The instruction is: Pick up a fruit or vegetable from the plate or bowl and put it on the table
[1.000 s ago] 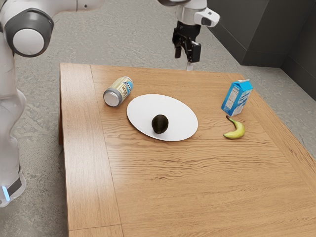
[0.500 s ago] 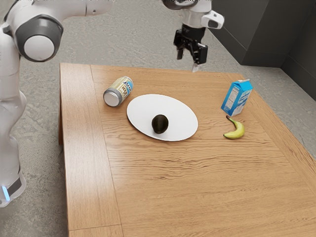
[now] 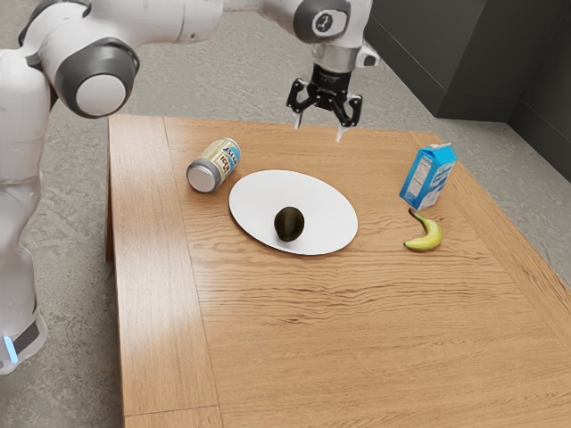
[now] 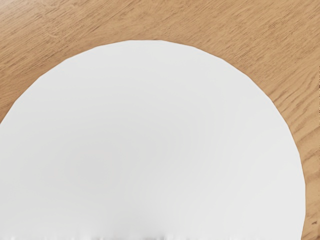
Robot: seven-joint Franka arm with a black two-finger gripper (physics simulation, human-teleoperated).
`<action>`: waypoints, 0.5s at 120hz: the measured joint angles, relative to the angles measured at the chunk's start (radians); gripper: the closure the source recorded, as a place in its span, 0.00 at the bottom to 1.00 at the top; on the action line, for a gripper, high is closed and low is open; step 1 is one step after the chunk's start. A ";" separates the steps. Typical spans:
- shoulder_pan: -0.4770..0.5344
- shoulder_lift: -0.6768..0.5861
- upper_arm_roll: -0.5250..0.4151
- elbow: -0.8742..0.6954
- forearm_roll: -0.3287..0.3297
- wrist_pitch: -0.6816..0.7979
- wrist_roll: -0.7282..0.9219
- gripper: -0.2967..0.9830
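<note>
"What's on the plate [image 3: 268, 191]?"

"One avocado [image 3: 289, 224], dark and rounded. It sits toward the rim on the side nearer the exterior camera, so most of the white surface shows around and behind it."

"And the plate itself?"

"Flat on the wooden table [image 3: 357, 348]. The wrist view has it too, a broad white round with a curved edge and wood grain beyond."

"Any other containers?"

"Two. The can [image 3: 214, 165] lies on its side near the plate, toward the exterior view's left, its grey end turned to the camera. The carton [image 3: 428, 176], blue and white, stands upright on the table toward the exterior view's right, well apart from the plate. I can't tell what either one has inside."

"What's that by the carton?"

"A banana [image 3: 430, 236], yellow with a touch of green, curved, lying straight on the wood just beside the carton's base. Whether they touch, I can't tell."

"How about the gripper [image 3: 319, 131]?"

"Spread wide, with a good gap between its tips. It has hold of nothing and touches nothing. It hangs in the air, tips pointing down, above the level of the table and well apart from the avocado."

"So the avocado is on the plate?"

"Yes, on the plate."
</note>
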 joint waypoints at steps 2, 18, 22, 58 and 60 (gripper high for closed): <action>-0.009 0.000 0.003 -0.004 -0.002 0.004 -0.013 0.23; -0.151 -0.042 0.105 -0.119 -0.016 0.051 -0.100 0.23; -0.260 -0.048 0.214 -0.153 -0.018 0.062 -0.119 0.23; -0.773 -0.062 0.688 -0.324 -0.039 0.129 -0.250 0.23; -0.783 -0.062 0.695 -0.329 -0.039 0.131 -0.256 0.23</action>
